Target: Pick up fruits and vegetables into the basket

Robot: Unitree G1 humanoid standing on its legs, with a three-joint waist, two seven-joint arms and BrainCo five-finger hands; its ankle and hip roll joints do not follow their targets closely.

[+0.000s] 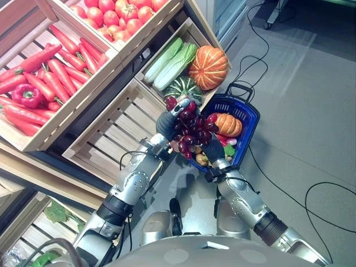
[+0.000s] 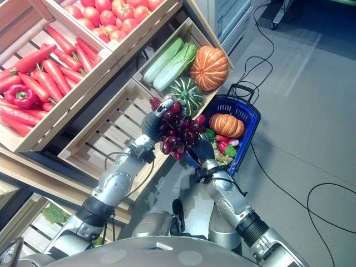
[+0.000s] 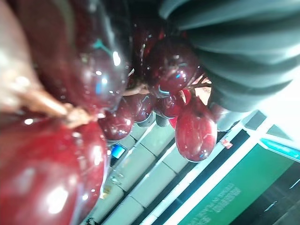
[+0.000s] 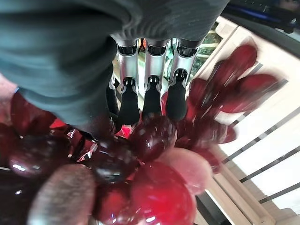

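Both hands met at a bunch of dark red grapes (image 1: 189, 129), held in the air just beside the near rim of the blue basket (image 1: 251, 114). The left hand (image 1: 167, 123) had its fingers curled round the bunch's upper side. The right hand (image 1: 213, 147) was at the bunch's lower side — its fingers were curled round the grapes. In the basket sat a small pumpkin (image 1: 228, 124) among other produce; behind stood crates of peppers (image 1: 39, 83), tomatoes (image 1: 114, 14) and squash (image 1: 208, 67).
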